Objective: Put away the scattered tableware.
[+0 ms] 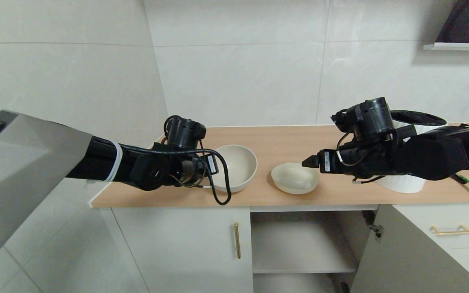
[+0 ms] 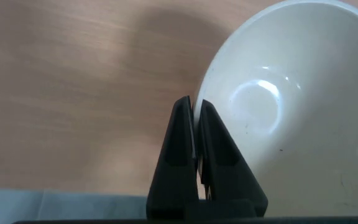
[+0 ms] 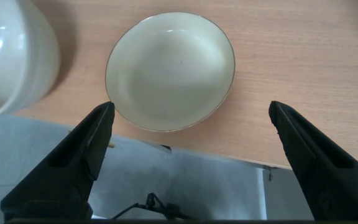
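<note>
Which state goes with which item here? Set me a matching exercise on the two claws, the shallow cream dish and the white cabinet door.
Items:
1. left claw
2. right claw
3. shallow cream dish
4. white cabinet door

States:
A. swung open below the wooden counter
B. shut on the rim of the deep white bowl
C. open, just above the dish
D. lying on the counter, not gripped

Pairs: 1-B, 2-C, 3-D, 4-A
</note>
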